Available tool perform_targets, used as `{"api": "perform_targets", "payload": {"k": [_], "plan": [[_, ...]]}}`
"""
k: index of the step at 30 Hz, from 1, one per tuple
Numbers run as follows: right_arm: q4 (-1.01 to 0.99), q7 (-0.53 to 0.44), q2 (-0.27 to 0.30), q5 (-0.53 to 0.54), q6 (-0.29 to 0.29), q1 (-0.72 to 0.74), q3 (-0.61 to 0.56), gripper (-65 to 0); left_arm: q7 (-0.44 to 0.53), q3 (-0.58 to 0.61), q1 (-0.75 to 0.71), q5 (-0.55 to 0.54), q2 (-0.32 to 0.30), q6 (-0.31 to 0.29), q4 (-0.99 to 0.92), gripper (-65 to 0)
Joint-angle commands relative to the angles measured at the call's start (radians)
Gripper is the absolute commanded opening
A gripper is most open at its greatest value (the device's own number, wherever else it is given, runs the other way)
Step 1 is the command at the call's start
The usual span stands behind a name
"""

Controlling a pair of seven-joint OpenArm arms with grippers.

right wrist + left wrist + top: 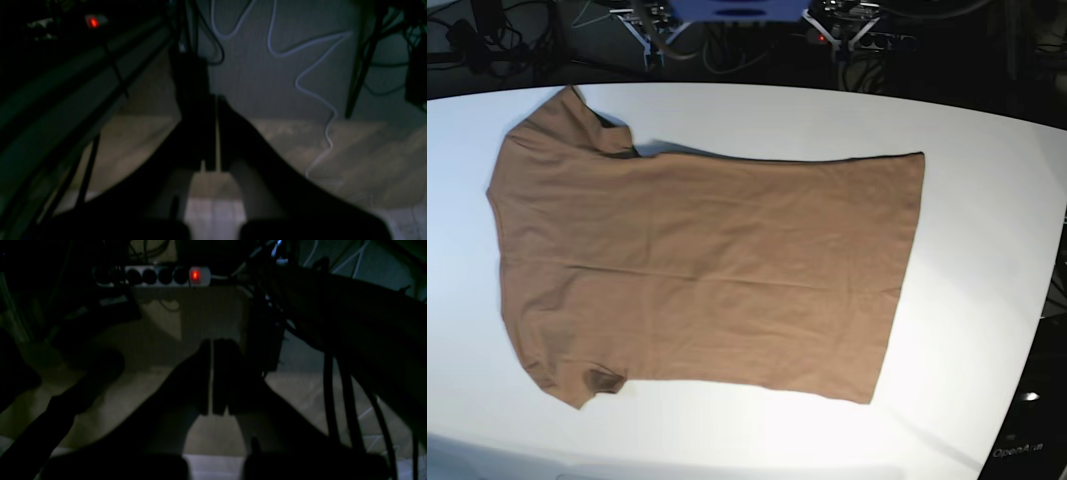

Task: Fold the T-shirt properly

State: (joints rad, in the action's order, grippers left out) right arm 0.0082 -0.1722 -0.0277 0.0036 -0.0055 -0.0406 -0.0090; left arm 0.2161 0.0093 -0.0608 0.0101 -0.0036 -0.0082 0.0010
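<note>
- Left gripper (pixel 212 380) and right gripper (pixel 216 140) are both closed on nothing, parked off the table in dim light.
- The T-shirt (pixel 707 265) lies flat on the white table (pixel 987 200), collar toward nine o'clock, hem toward three.
- Risk: pinching only the top layer would drag the cloth into wrinkles, skewing the fold.

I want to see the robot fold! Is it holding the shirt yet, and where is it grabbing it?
No, nothing is held. The T-shirt lies flat on the white table, and both grippers' jaws are shut and empty, away from it.
</note>
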Motion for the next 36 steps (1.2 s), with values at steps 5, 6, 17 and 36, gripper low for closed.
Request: {"api": "perform_targets", "payload": {"k": [5, 6, 17, 36], "plan": [[-0.001, -0.145, 0.012, -0.003, -0.003, -0.057, -0.003, -64.9, 0.181, 0.001, -0.069, 0.000, -0.003, -0.002, -0.001, -63.9], [-0.001, -0.181, 0.012, -0.003, -0.001, -0.072, -0.003, -64.9, 0.217, 0.001, -0.084, 0.000, -0.003, -0.002, -0.001, -63.9], [-0.001, -0.679, 0.028, -0.003, -0.004, -0.252, -0.004, -65.0, 0.797, 0.001, -0.276, 0.001, -0.023, -0.003, -0.001, -63.9], [0.017, -1.183, 0.130, -0.001, -0.006, -0.425, -0.001, -64.9, 1.104, -0.009, -0.419, -0.009, -0.026, -0.002, 0.011, -63.9]]}}
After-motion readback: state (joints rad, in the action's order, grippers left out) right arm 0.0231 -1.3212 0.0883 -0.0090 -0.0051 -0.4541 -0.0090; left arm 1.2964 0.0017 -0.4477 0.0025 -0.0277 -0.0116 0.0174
